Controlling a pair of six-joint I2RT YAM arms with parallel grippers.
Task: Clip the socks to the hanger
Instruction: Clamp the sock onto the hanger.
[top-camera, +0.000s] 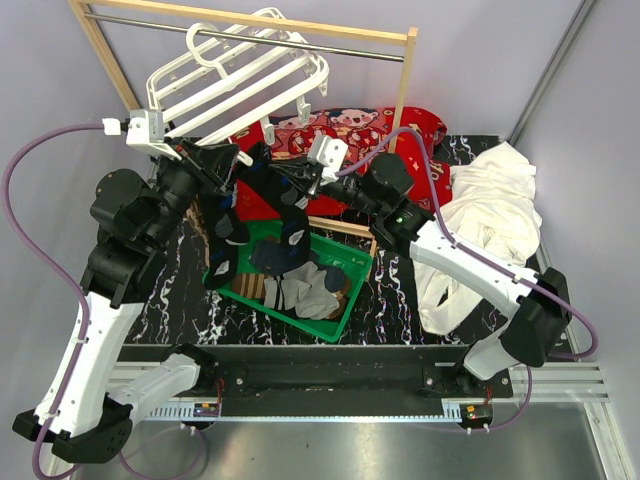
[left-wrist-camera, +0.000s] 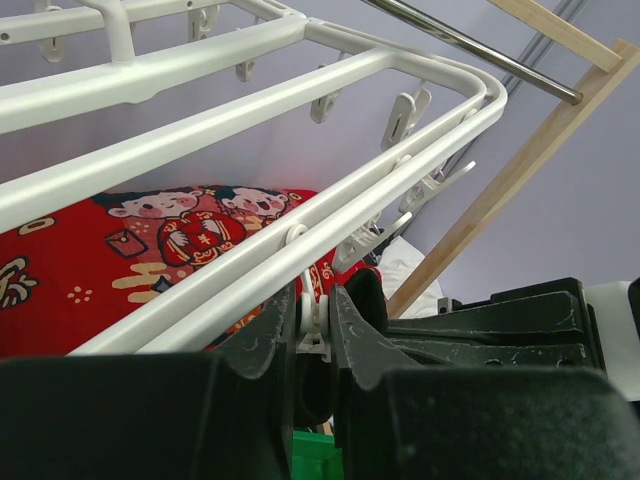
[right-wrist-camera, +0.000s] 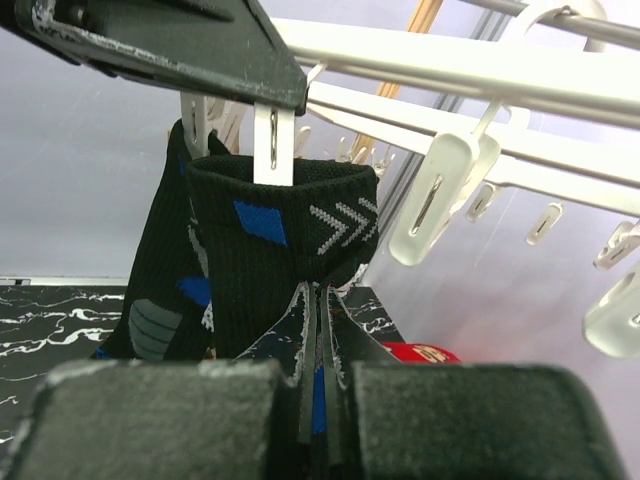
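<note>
We are finding the hanger (top-camera: 240, 75) hooked over the metal rod (top-camera: 350, 47) of the wooden rack (top-camera: 405, 85) at the bench's far edge. Its frame is hanging tilted, with its slats running roughly along the rod from left to right. The left gripper (left-wrist-camera: 312, 300) is reaching up under the frame's near slat, and its jaws are closed on one white clip (left-wrist-camera: 313, 322), which is sitting upright between the two fingers. In the right wrist view that clip is hanging straight down, and its lower end is meeting the top edge of the dark sock (right-wrist-camera: 270, 240); we cannot tell whether it is biting the fabric. The sock is hanging with its long axis vertical, cuff uppermost and body trailing down and to the left. The right gripper (right-wrist-camera: 320, 310) is sitting just below the cuff, and its jaws are closed on a fold of the sock's fabric, which is rising out from between the fingertips. From above, dark fabric is hanging beneath both grippers, over the left side of the green basket (top-camera: 352, 300). The basket is standing near the middle of the bench and is holding further socks (top-camera: 300, 290). A red printed cloth (top-camera: 350, 125) is lying along the far edge and a white cloth (top-camera: 490, 210) at the right edge.
</note>
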